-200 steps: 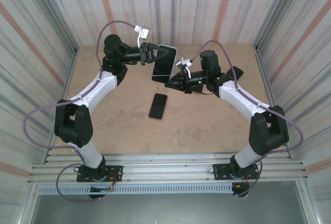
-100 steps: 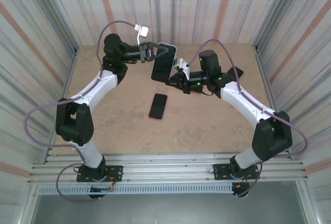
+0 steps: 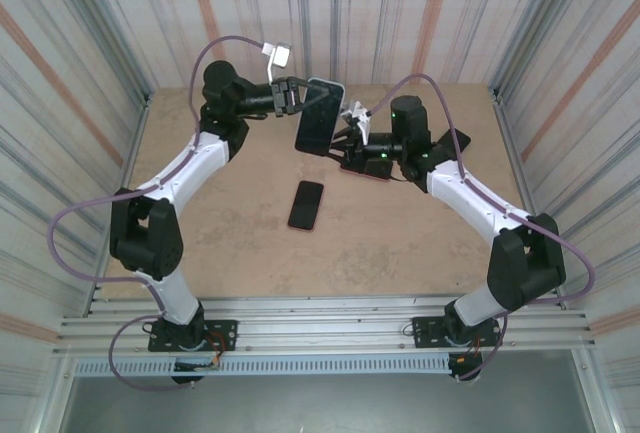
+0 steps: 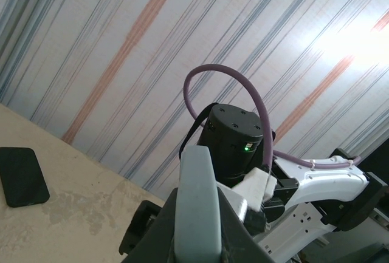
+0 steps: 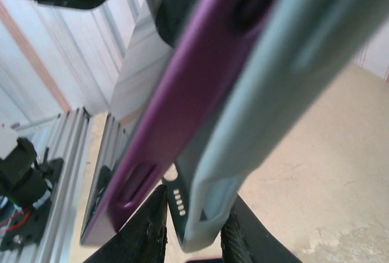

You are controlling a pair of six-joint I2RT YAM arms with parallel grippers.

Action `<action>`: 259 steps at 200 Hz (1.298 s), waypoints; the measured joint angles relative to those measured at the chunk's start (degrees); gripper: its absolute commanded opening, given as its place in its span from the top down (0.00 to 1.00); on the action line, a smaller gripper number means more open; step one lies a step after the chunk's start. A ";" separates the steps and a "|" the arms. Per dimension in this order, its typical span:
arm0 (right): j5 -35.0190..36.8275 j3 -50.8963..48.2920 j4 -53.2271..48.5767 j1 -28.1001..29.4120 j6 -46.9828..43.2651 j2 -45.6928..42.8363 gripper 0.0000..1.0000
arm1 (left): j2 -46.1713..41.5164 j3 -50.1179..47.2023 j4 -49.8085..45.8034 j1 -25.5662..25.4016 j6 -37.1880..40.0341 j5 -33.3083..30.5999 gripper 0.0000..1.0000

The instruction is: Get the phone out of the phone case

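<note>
Striped sheet walls, tan table (image 3: 400,233). Left gripper (image 3: 290,101) is clamped on one edge of the phone case (image 3: 318,121), held aloft; the purple phone (image 5: 194,93) looks partly parted from it. Right gripper (image 5: 193,232) straddles the case's lower corner, jaws narrow; whether it grips, cannot tell. Risk: a pull slips the thin pinch, or the phone pops free and drops to the table.

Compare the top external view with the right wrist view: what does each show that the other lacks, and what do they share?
Top external: the left gripper holding the pale-rimmed cased phone in the air, and a dark flat phone lying on the tan table.
Right wrist: a purple edge beside a pale grey-blue edge, with a row of small holes between them.
Both: the held cased phone, with the right gripper at its lower corner.
</note>
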 measured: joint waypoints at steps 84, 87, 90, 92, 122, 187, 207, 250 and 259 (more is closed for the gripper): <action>-1.31 -4.79 18.60 -2.95 23.82 0.57 0.66 | 0.72 -2.43 3.61 -0.61 -8.26 -10.14 1.00; -1.20 -5.03 19.19 -2.99 24.52 0.66 0.66 | 0.72 -2.84 4.00 -0.63 -8.92 -11.04 1.00; -1.18 -5.27 19.96 -2.99 26.05 0.85 0.66 | 0.72 -3.17 4.24 -0.68 -9.53 -11.72 1.00; -1.09 -5.49 20.46 -2.99 26.97 0.96 0.66 | 0.72 -3.45 4.48 -0.72 -10.08 -12.33 1.00; -0.44 -8.13 28.30 -2.91 39.41 2.43 0.66 | 0.72 -7.58 9.33 -1.05 -17.49 -21.24 1.00; 6.56 -12.70 43.76 -1.66 62.62 5.09 0.80 | 0.09 -14.23 12.37 -3.08 -25.35 -36.46 1.00; 8.37 -13.11 45.59 -1.33 67.08 5.35 0.88 | -0.13 -15.76 12.90 -3.61 -26.88 -39.43 1.00; 10.12 -13.33 48.19 -0.87 72.46 5.84 0.99 | -0.48 -16.55 12.59 -3.76 -28.94 -41.94 0.86; 10.54 -13.51 48.54 -0.72 73.13 5.84 1.00 | -0.48 -16.55 12.31 -3.76 -29.16 -42.12 0.82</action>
